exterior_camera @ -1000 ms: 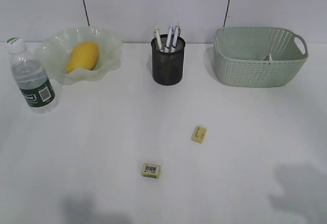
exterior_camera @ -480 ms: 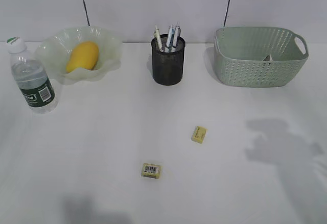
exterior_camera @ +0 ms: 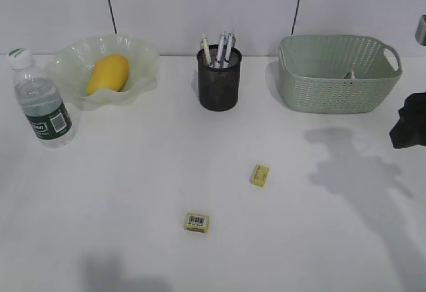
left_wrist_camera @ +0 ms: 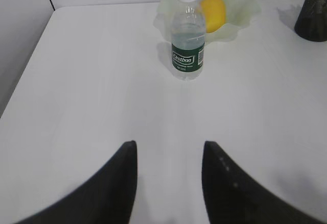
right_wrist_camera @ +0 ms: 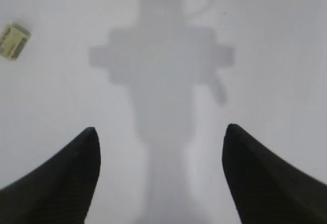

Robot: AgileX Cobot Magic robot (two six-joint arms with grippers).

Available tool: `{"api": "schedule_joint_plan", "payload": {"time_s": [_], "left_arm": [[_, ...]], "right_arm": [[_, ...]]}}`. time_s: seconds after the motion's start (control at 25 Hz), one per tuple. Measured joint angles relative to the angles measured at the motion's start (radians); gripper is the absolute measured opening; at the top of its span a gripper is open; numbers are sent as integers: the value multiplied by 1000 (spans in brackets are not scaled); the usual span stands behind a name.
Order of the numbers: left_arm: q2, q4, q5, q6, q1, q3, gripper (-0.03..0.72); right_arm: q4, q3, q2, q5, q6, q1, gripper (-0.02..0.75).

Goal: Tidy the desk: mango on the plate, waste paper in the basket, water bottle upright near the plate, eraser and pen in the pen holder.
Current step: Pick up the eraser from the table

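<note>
Beside the plate (exterior_camera: 136,66) holding the mango (exterior_camera: 107,73), the water bottle (exterior_camera: 42,99) stands upright with a dark green white-lettered label, two erasers lie on the surface (exterior_camera: 120,185), and both pincers, left pincer (left_wrist_camera: 169,175) and right pincer (right_wrist_camera: 161,175), gape empty.

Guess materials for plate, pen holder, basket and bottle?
Plate: looks like pale green translucent glass, though it could be plastic; glossy, ruffled rim, mango shows through it.
Pen holder: black wire mesh, likely metal, matte; the weave is see-through.
Basket: sage-green moulded plastic, matte; regular perforated walls, cut-out handle.
Bottle: clear thin plastic with a glossy dark green label and white cap.
</note>
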State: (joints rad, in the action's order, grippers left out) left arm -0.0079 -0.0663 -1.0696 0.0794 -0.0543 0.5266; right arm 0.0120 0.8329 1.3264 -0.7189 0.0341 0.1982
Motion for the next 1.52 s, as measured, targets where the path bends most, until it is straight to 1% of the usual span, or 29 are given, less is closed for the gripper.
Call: {"api": "schedule_joint_plan", "payload": {"time_s": [0.08, 0.16, 0.4, 0.48, 0.68, 0.92, 1.16, 1.36, 1.52], "left_arm": [[0, 0, 0, 0, 0, 0, 325], [0, 0, 0, 0, 0, 0, 323], [0, 0, 0, 0, 0, 0, 323], [0, 0, 0, 0, 0, 0, 321], [0, 0, 0, 0, 0, 0, 301], [0, 0, 0, 0, 0, 0, 290], [0, 0, 0, 0, 0, 0, 284], [0, 0, 0, 0, 0, 0, 280], [0, 0, 0, 0, 0, 0, 276]], "right_arm": [[-7, 37, 29, -45, -4, 16, 585], [-19, 73, 50, -63, -6, 54, 585], [-37, 156, 122, -109, -17, 223, 586], [-32, 179, 157, -136, -62, 264, 586], [-21, 241, 256, -223, -129, 334, 586], [6, 348, 361, -298, -184, 368, 586], [51, 455, 455, -331, -221, 369, 586], [68, 504, 521, -334, -270, 380, 586], [76, 511, 572, -336, -356, 407, 586]]}}
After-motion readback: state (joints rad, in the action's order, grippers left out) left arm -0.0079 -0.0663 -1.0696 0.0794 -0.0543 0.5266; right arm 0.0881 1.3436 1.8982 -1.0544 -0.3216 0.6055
